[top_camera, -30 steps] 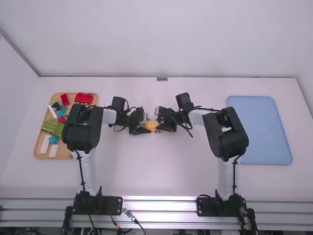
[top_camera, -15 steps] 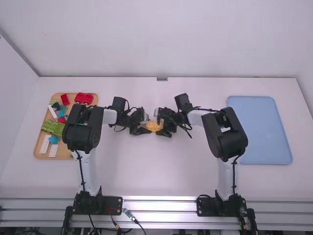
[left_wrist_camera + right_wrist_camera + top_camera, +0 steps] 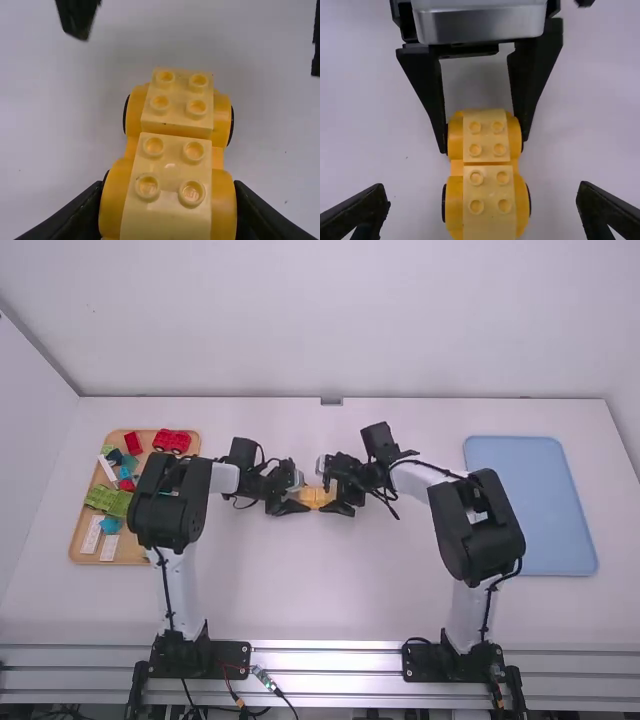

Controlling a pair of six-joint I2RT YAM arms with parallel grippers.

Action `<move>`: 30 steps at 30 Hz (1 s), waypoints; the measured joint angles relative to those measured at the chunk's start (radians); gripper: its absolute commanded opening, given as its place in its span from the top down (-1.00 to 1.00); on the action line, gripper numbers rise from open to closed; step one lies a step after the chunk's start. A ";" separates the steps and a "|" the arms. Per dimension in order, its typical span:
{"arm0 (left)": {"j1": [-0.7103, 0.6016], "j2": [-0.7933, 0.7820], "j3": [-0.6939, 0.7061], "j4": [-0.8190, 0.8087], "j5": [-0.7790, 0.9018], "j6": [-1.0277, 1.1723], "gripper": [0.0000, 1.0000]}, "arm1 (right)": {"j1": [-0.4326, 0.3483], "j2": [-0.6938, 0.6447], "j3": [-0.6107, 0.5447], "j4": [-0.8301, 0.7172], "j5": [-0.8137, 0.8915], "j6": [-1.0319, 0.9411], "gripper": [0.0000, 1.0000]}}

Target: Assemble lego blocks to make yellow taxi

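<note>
At mid-table in the high view, a yellow taxi body [image 3: 313, 497] lies between my left gripper [image 3: 289, 506] and my right gripper [image 3: 336, 502]. In the left wrist view, my left gripper [image 3: 168, 197] is shut on one end of the taxi body [image 3: 170, 165], its fingers against the wheeled sides. Two pale yellow studded bricks [image 3: 177, 102] sit in line on top. In the right wrist view, my right gripper [image 3: 483, 194] stands wide open, its fingers on either side of the near end of the taxi body [image 3: 489, 200], touching neither side.
A wooden tray [image 3: 77, 540] at the left holds a red wheeled piece [image 3: 171, 441], green pieces [image 3: 108, 500] and several other blocks. A blue tray [image 3: 530, 505] lies at the right, partly behind the right arm.
The right arm's elbow has swung outward to the right, and its gripper has shifted slightly to the right. The left arm and the taxi body have kept their place.
</note>
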 measured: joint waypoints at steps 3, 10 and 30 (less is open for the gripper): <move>0.000 0.000 0.000 0.000 0.000 -0.003 -0.07 | -0.017 -0.002 0.000 -0.004 -0.016 -0.013 -0.30; 0.000 0.000 0.000 0.002 0.000 -0.003 -0.11 | -0.076 -0.002 0.000 -0.018 -0.077 -0.036 1.00; 0.000 0.000 0.000 0.002 -0.002 0.000 0.03 | -0.064 -0.002 -0.142 0.220 -0.097 0.080 1.00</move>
